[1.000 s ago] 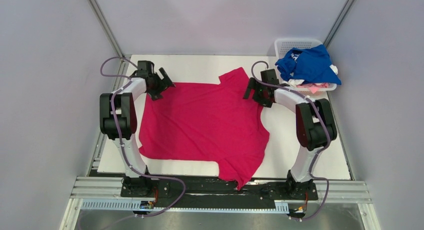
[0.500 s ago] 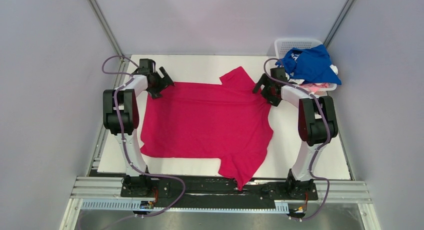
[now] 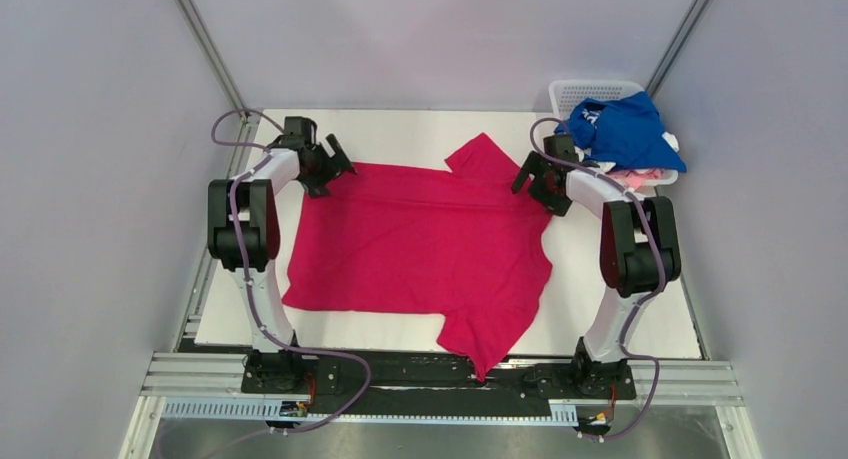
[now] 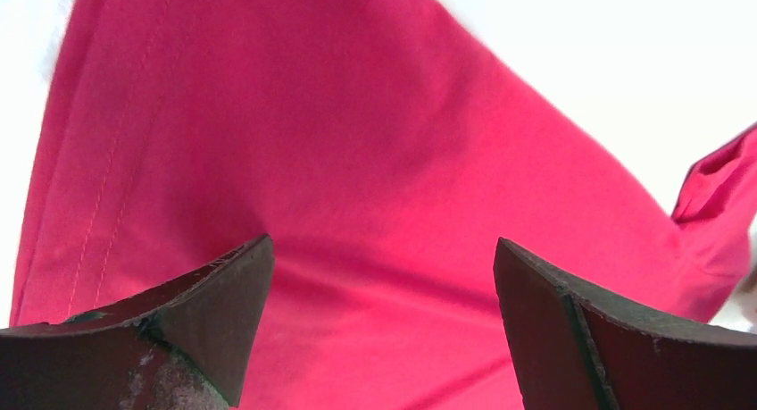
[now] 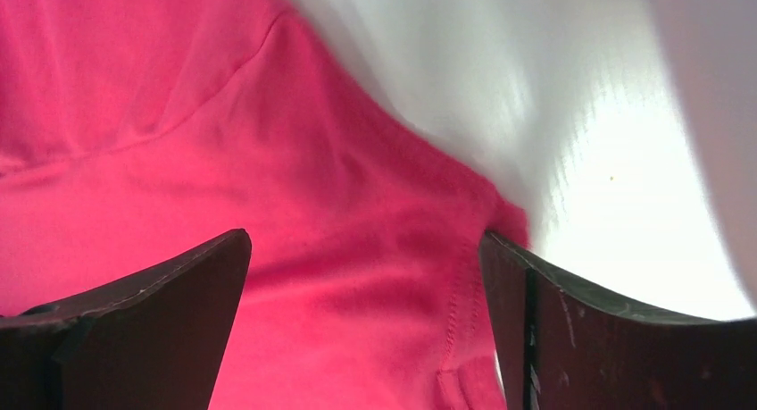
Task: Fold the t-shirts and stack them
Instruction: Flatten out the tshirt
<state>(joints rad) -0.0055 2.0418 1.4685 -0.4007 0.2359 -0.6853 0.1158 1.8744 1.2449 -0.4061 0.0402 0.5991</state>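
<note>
A magenta-red t-shirt (image 3: 420,249) lies spread out over the middle of the white bench (image 3: 400,127), mostly flat with shallow wrinkles. One sleeve points toward the far edge, and the other trails over the near edge between the two arm bases. The left fingers (image 4: 201,312) are spread wide with nothing between them. They hang over the shirt's far left corner, where a double line of stitching runs along the cloth's edge, and the pictures do not show whether the tips touch the fabric. The right fingers (image 5: 161,312) are equally wide apart and also grip nothing. They are over the shirt's far right part, just beside the far sleeve, where a seam and a stitched edge meet the bare bench surface. Both arms reach from the near edge toward the far side, one along each side of the shirt. In the far right corner stands a white lattice basket (image 3: 590,87), with a royal blue t-shirt (image 3: 625,129) heaped on top and spilling over its rim. White and pale pink cloth (image 3: 640,175) shows beneath it on the near side.
</note>
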